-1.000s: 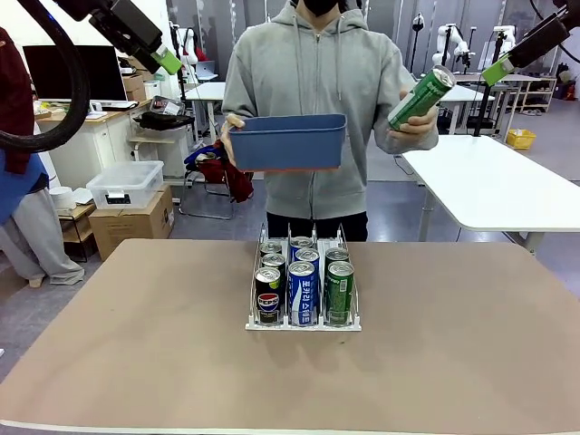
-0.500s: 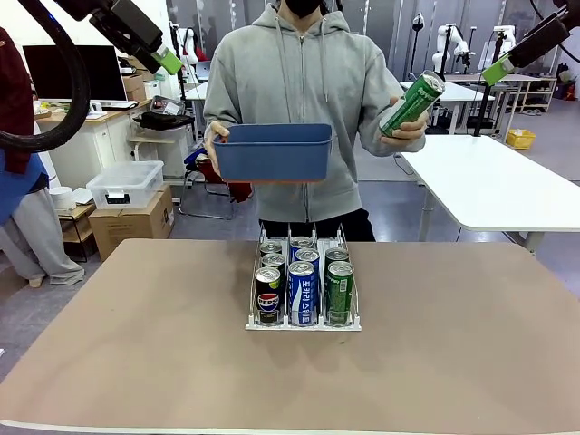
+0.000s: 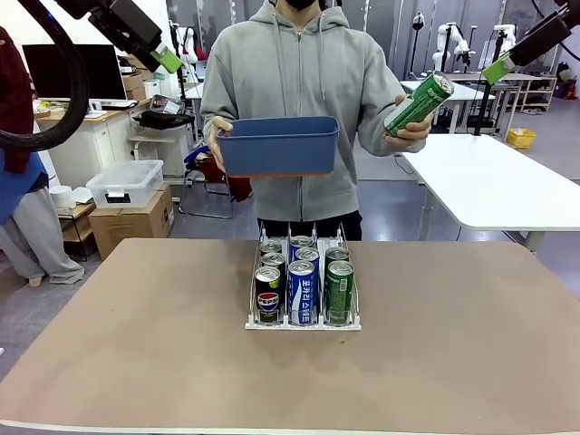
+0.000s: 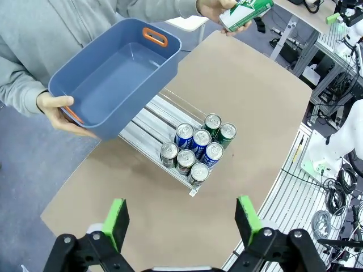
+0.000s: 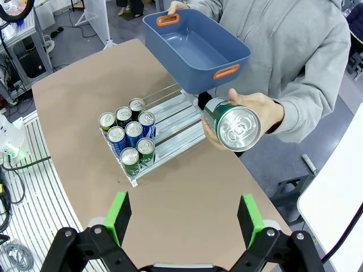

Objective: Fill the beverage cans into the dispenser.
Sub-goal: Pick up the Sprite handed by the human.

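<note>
The dispenser stands mid-table, a white wire rack with several beverage cans at its front: black Pepsi, blue and green. From the left wrist view the rack has its cans bunched at one end. The person holds a green can in one hand, tilted, above the table's far right. My left gripper hangs high at the upper left, open and empty. My right gripper hangs high at the upper right, open, to the right of the held can and the rack.
The person stands at the far edge holding an empty blue bin with orange handles in the other hand, above the back of the rack. Bare brown tabletop lies on both sides. A white table stands beyond at the right.
The person has straightened up and shifted slightly left with the bin; the green can stays raised in the other hand. Neither arm has moved.
</note>
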You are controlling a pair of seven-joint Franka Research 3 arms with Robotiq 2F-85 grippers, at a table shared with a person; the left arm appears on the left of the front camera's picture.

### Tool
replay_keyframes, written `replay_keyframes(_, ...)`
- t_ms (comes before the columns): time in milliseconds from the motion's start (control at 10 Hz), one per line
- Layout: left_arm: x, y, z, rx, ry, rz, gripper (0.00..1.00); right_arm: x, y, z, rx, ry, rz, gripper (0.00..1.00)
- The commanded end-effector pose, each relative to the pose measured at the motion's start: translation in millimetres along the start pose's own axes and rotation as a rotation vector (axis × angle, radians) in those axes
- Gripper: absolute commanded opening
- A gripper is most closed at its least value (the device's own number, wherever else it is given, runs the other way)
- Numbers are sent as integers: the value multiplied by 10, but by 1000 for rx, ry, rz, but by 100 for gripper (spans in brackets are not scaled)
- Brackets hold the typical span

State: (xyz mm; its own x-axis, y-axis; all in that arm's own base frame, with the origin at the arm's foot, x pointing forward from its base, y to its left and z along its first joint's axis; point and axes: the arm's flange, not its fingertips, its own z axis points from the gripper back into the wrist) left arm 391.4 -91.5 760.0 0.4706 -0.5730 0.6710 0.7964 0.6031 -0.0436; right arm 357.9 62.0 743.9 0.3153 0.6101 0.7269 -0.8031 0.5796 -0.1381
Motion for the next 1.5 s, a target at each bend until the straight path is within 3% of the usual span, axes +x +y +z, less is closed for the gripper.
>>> replay_keyframes(0, -12, 5, 8, -2, 0, 2, 100, -5, -6, 0, -4, 6, 3, 100)
replay_keyframes(1400, -12, 5, 8, -2, 0, 2, 100, -5, -6, 0, -4, 6, 3, 100)
